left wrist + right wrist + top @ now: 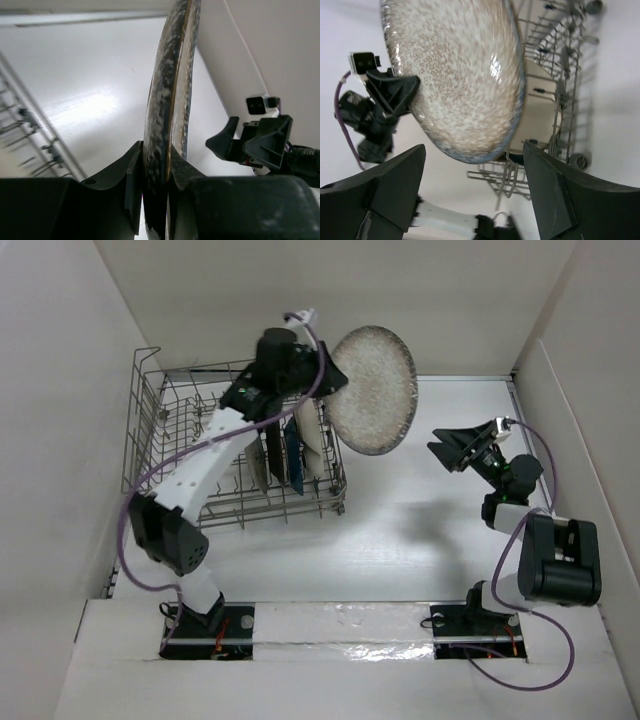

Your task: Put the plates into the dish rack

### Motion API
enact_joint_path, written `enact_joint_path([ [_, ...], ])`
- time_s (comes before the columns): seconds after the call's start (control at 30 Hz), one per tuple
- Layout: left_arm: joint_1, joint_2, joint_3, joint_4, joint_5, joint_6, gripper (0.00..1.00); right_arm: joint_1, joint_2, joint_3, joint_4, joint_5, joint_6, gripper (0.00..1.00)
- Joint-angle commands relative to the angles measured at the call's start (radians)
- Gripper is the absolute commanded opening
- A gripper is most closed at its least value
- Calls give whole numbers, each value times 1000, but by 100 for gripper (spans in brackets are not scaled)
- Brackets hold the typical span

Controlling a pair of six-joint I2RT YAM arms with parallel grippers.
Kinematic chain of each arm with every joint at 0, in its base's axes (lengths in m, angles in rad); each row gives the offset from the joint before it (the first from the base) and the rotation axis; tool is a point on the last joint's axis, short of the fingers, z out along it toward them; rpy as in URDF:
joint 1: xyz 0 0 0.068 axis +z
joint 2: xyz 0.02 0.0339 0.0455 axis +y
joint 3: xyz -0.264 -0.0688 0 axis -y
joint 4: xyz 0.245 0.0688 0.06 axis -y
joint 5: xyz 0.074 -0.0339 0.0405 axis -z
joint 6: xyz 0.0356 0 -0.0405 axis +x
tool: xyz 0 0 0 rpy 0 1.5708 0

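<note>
Left hand clenched on speckled plate edge, upright over rack right side; right hand released, facing plate

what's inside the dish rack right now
Standing on edge among the tines of the dish rack: a dark blue dish, a cream plate to its right and a pale plate to its left. The left arm crosses over the rack, hiding anything beneath it.

Racked plates half behind left arm
</note>
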Motion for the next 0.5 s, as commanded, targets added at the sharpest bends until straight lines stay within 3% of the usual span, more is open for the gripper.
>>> enact_joint_path([
  [0.0, 122, -287, 91, 142, -24, 5, 0, 21, -107, 52, -17, 40, -198, 85],
  [0.2, 263, -441, 104, 9, -73, 28, 0, 54, -287, 94, -454, 188, -526, 89],
  [0.3, 371, -474, 145, -42, -30, 8, 0, 77, -289, 98, -462, 192, -536, 89],
  [0.47, 371, -547, 154, -105, -268, 94, 0, 99, -220, 86, -381, 155, -487, 88],
])
